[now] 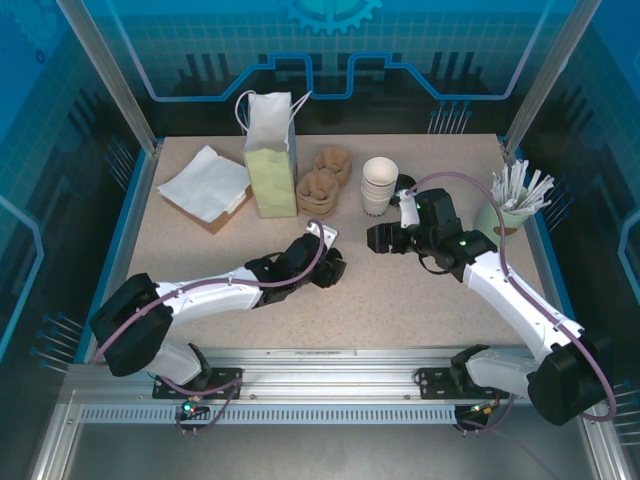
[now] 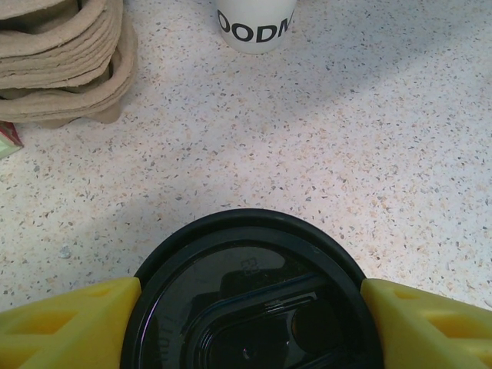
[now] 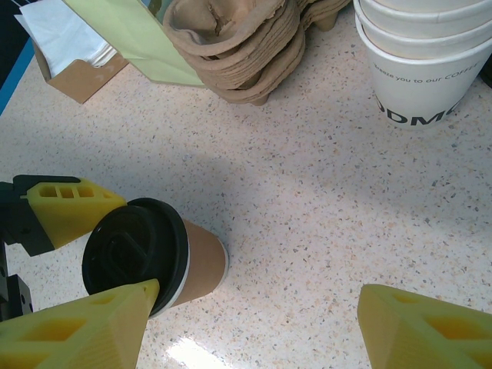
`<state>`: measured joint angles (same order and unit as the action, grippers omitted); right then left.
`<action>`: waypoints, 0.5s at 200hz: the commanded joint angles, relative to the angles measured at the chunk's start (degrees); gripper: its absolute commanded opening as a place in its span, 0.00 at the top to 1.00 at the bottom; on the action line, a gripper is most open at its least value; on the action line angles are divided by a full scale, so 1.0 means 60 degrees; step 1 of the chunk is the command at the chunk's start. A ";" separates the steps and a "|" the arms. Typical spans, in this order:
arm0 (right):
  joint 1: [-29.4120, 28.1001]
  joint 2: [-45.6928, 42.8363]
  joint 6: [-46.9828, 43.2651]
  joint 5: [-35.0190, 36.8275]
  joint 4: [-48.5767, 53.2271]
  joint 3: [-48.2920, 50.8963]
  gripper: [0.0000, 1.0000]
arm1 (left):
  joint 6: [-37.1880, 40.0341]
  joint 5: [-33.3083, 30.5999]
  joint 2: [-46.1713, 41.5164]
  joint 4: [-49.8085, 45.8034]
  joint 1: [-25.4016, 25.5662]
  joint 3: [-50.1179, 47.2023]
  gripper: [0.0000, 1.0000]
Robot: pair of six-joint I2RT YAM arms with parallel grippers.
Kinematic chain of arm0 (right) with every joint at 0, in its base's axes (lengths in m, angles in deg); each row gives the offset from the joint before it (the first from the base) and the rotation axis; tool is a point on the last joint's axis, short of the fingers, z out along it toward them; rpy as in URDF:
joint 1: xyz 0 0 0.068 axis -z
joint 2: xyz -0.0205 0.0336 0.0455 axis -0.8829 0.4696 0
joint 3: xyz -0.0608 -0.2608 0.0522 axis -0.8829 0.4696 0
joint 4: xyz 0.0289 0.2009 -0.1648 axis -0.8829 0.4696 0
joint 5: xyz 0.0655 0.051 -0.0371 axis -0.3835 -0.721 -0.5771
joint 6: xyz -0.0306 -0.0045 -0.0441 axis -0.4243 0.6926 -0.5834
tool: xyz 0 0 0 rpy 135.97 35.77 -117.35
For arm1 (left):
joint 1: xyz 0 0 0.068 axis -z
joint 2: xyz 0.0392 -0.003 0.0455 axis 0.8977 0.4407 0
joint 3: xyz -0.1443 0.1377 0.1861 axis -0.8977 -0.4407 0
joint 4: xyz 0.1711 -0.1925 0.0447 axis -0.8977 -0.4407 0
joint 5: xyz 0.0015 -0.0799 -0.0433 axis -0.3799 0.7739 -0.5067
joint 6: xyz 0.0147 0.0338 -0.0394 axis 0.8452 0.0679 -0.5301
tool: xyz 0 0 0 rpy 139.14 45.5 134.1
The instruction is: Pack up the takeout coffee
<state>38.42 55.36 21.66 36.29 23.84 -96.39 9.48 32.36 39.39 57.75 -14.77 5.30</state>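
Observation:
The takeout coffee [image 3: 154,260], a brown paper cup with a black lid [image 2: 246,292], stands upright on the speckled table near its middle. My left gripper [image 2: 250,307] comes down over it, one yellow finger [image 3: 73,209] against each side of the lid rim, but it is not shut on the cup. From above, that gripper [image 1: 327,266] covers most of the cup. My right gripper [image 3: 257,296] hangs open just to the right of the cup, nothing between its fingers; seen from overhead, the right gripper [image 1: 380,238] sits beside the left one.
A stack of white cups [image 1: 379,185] and stacked brown pulp carriers [image 1: 320,185] stand behind the grippers. A pale green paper bag [image 1: 270,155] stands upright left of the carriers, napkins [image 1: 205,183] to the left of it. A green cup of stirrers [image 1: 518,200] is at the right edge.

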 commanded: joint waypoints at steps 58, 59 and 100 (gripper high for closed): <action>-0.0025 -0.0098 -0.0042 -0.0068 0.0133 0.0054 0.26 | -0.0307 -0.0026 0.0404 -0.0892 0.0140 0.0277 0.29; -0.0025 -0.0097 -0.0042 -0.0068 0.0137 0.0054 0.26 | -0.0313 -0.0034 0.0412 -0.0891 0.0140 0.0277 0.29; -0.0027 -0.0055 -0.0029 -0.0082 0.0115 0.0054 0.26 | -0.0348 -0.0175 0.0563 -0.1347 0.0155 0.0302 0.33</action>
<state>38.42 55.36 21.66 36.29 23.84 -96.39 8.47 32.05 40.79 55.78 -14.51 6.96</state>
